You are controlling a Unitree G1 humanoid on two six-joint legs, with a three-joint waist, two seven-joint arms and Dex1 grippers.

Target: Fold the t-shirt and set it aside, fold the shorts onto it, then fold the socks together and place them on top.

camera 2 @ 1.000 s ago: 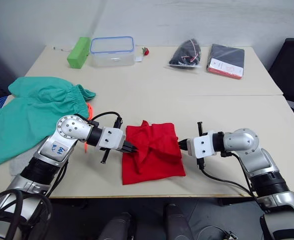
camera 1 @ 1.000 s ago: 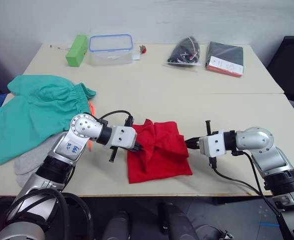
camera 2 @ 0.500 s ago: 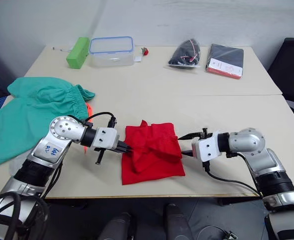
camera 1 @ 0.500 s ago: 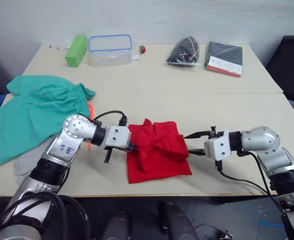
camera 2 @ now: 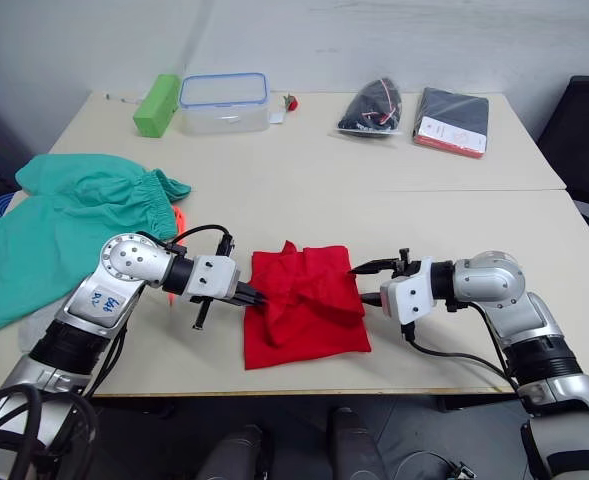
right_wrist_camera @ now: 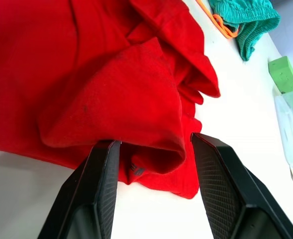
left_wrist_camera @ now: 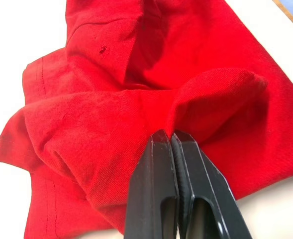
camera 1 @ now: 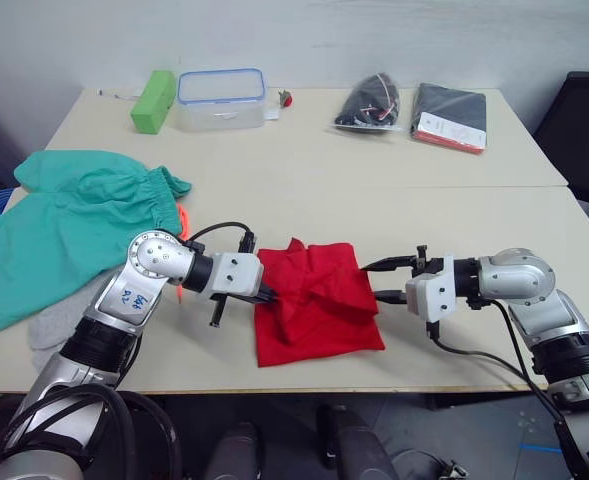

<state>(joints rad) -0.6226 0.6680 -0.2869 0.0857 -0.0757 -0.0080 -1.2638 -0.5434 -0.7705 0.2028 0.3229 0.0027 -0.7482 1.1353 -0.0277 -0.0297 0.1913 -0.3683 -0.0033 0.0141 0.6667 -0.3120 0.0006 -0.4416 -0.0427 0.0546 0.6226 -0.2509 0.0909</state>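
Note:
The red t-shirt [camera 1: 319, 310] lies crumpled and partly folded near the table's front edge, between my two grippers. At its left edge my left gripper [camera 1: 270, 297] is shut on a raised fold of the red cloth [left_wrist_camera: 206, 94]. My right gripper [camera 1: 376, 281] is open at the shirt's right edge, and its two fingers [right_wrist_camera: 104, 189] straddle a rolled fold there without pinching it. The teal shorts [camera 1: 64, 225], with an orange drawstring [camera 1: 183, 215], lie spread at the left. Grey socks [camera 1: 59, 320] lie partly under the shorts' front edge.
Along the table's far side stand a green box [camera 1: 153, 99], a clear lidded container [camera 1: 222, 97], a black bag [camera 1: 371, 102] and a dark flat package [camera 1: 451, 116]. A black chair [camera 1: 586, 130] stands off the right end.
My right gripper let go of the shirt's right edge, opened and drew back, then came closer to the cloth again. The left gripper held its fold in place.

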